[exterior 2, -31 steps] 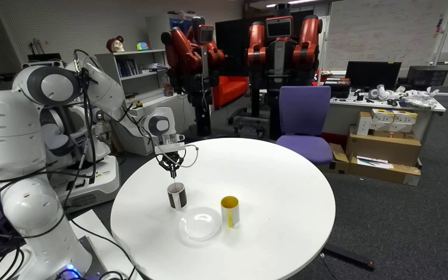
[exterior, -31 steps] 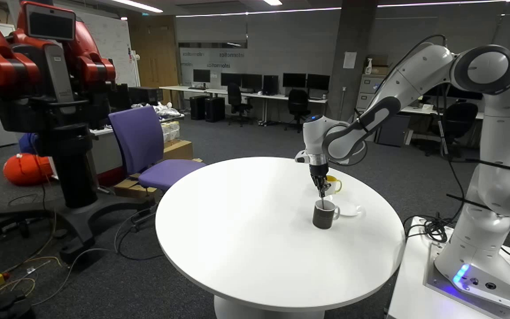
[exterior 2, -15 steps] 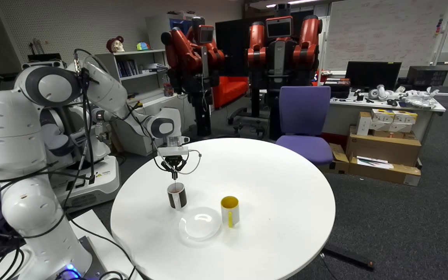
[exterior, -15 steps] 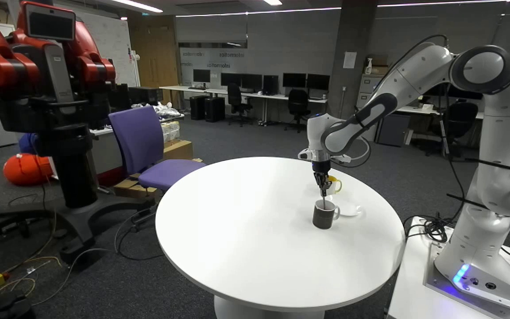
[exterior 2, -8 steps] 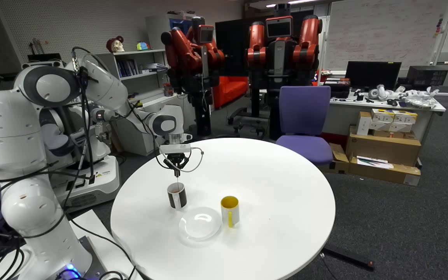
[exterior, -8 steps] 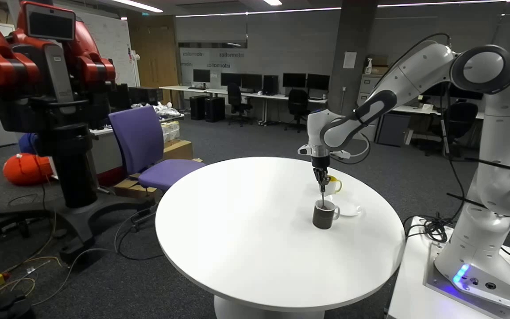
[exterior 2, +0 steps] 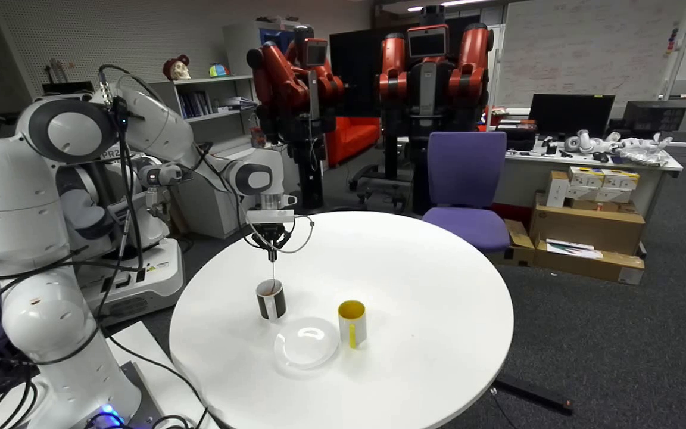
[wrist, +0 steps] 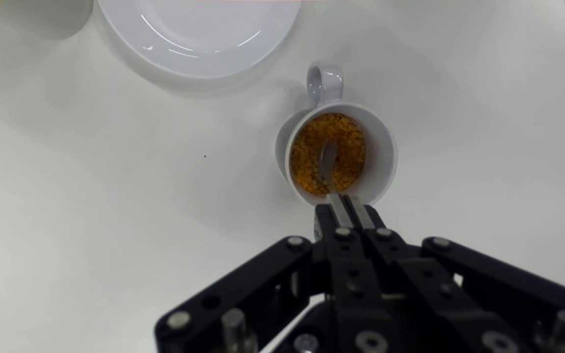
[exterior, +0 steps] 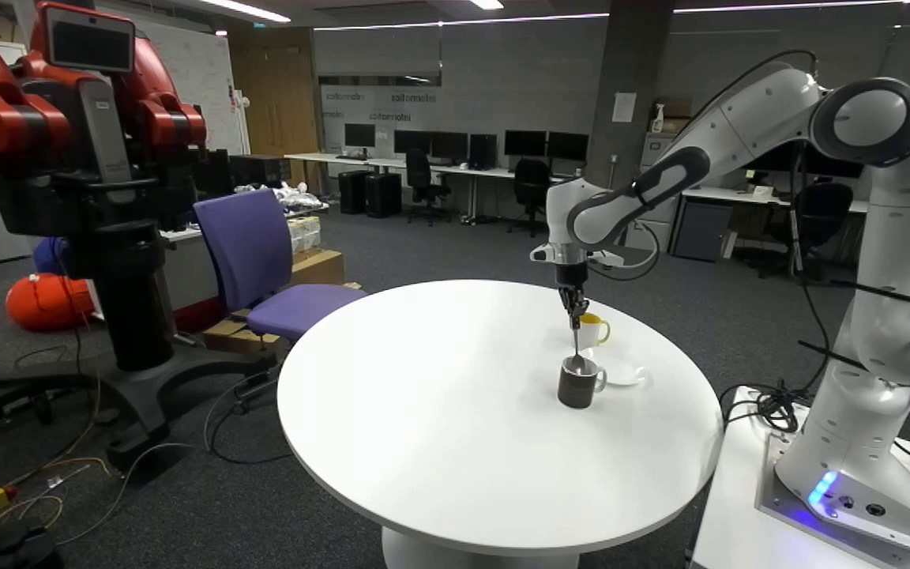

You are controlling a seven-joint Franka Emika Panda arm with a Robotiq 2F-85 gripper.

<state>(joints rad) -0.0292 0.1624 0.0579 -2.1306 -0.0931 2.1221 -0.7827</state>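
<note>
My gripper (exterior: 574, 322) is shut on the thin handle of a metal spoon (exterior: 577, 362) and holds it almost upright above a dark mug with a white handle (exterior: 574, 390). In an exterior view the gripper (exterior 2: 272, 256) points straight down over the mug (exterior 2: 280, 305). In the wrist view the fingertips (wrist: 345, 198) are close together, and the spoon's bowl (wrist: 328, 159) shows over the mug's opening. Orange-brown bits (wrist: 307, 147) cover the mug's bottom. I cannot tell whether the bowl still touches them. The mug stands upright on the white table.
A white plate (exterior 2: 306, 345) lies beside the dark mug, on its handle side. A white mug with a yellow inside (exterior 2: 352, 328) stands past the plate. The round white table (exterior: 439, 411) bears them all. A purple chair (exterior 2: 467, 185) stands at the table's far edge.
My gripper has shifted slightly sideways and then risen, lifting the spoon higher, so more of its handle shows and its bowl now appears at the mug's rim. The mugs and plate have not moved.
</note>
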